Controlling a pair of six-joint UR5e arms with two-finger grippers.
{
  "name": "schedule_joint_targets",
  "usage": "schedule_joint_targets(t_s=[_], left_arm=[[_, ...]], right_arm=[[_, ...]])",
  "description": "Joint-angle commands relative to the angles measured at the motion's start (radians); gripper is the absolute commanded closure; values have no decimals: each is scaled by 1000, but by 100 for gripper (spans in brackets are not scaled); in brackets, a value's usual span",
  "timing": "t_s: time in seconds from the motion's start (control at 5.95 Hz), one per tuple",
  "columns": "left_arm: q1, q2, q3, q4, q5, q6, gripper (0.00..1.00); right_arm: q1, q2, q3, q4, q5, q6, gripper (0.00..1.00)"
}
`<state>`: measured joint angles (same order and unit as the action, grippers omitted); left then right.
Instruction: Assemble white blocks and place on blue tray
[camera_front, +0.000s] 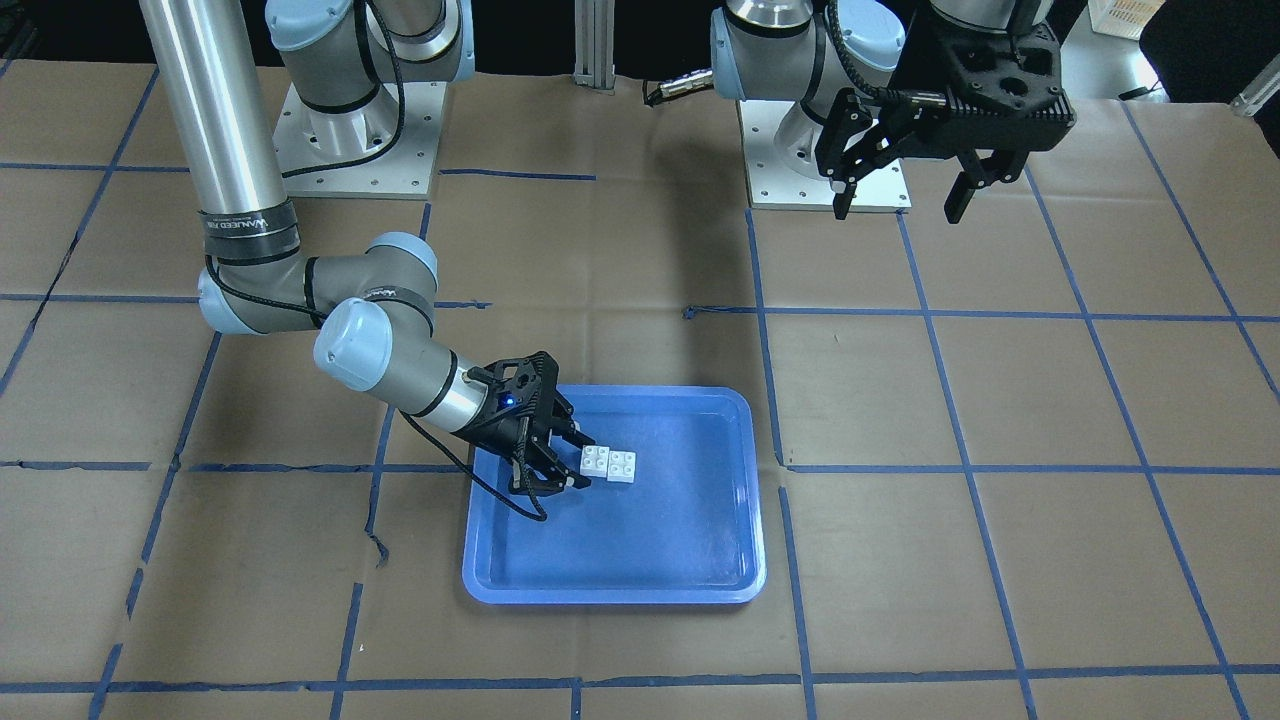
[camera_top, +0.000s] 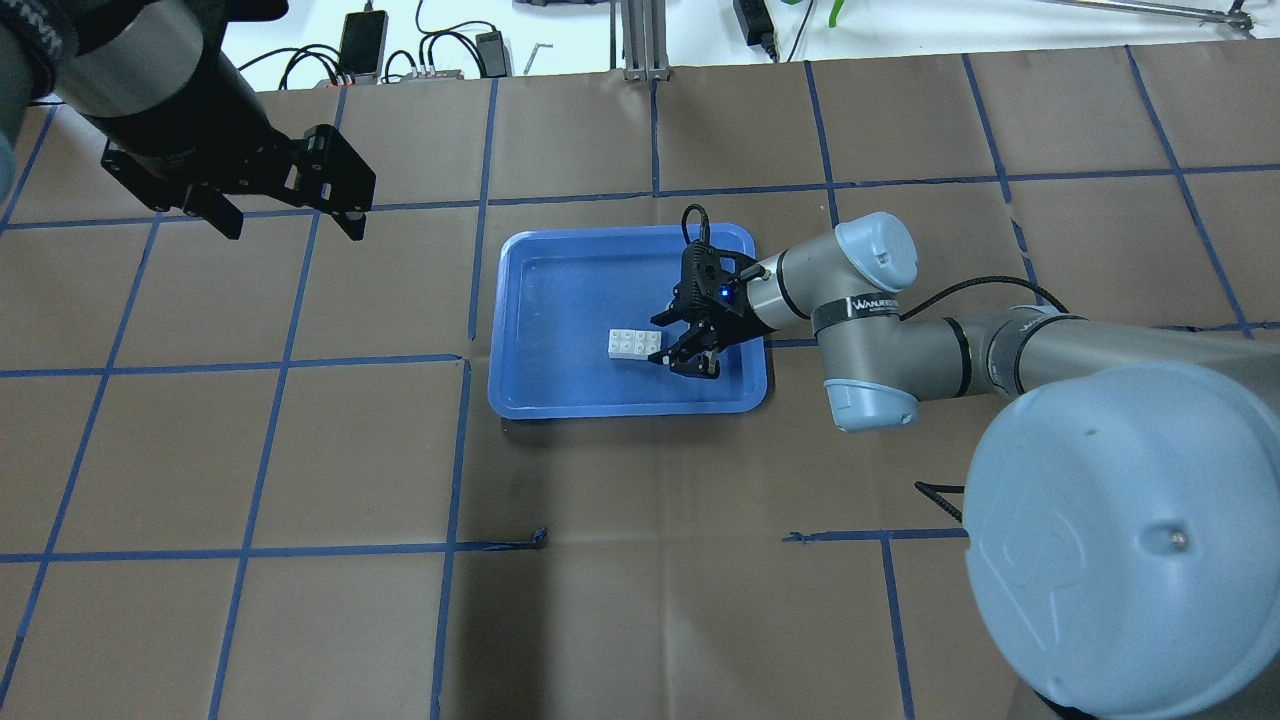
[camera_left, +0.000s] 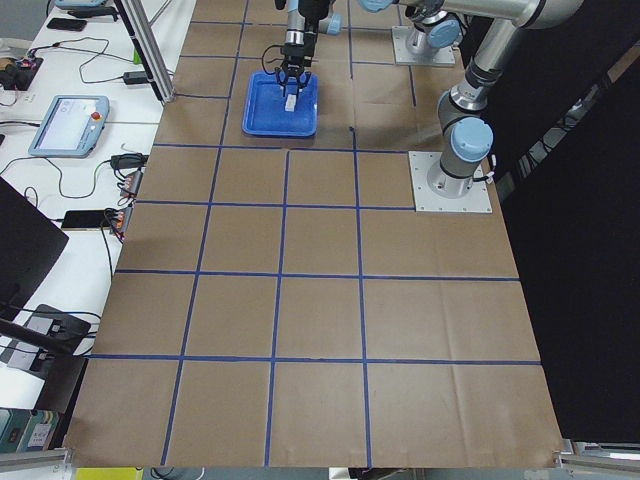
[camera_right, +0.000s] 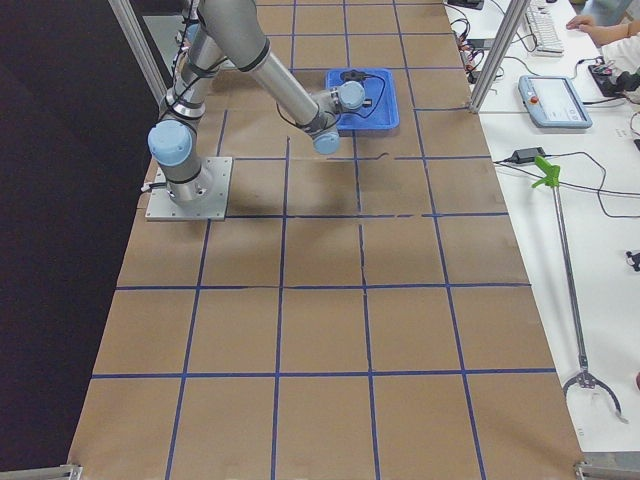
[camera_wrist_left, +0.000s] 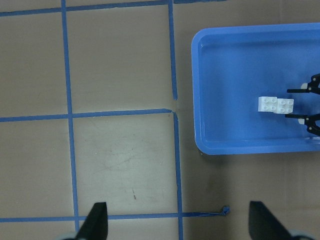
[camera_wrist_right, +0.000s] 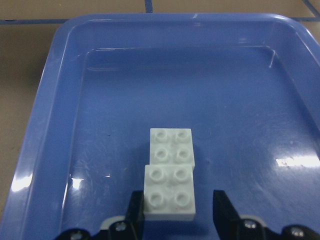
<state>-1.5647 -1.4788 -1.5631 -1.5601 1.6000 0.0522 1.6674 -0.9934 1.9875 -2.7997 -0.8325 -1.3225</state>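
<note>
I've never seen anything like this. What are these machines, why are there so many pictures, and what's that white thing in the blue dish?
These are two robot arms bolted to a paper-covered table, each ending in a two-fingered pincer. Four pictures come from fixed cameras: one facing the robot, one behind and above it, and one at each end of the table. The last two come from cameras on the arms' wrists. On the table lies a blue tray, and in it are two small white blocks, touching side by side. The right pincer is low in the tray and open, with a finger on either side of the nearer block, seemingly not gripping it. The left pincer hangs open away from the tray, holding nothing.
</note>
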Motion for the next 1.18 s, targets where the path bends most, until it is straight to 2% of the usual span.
schedule_joint_targets(t_s=[0.0, 0.67, 0.84, 1.01], left_arm=[[0, 0, 0, 0, 0, 0, 1], [0, 0, 0, 0, 0, 0, 1], [0, 0, 0, 0, 0, 0, 1], [0, 0, 0, 0, 0, 0, 1]], right_arm=[[0, 7, -7, -4, 0, -6, 44], [0, 12, -9, -4, 0, -1, 43], [0, 12, -9, -4, 1, 0, 35], [0, 12, -7, -4, 1, 0, 35]])
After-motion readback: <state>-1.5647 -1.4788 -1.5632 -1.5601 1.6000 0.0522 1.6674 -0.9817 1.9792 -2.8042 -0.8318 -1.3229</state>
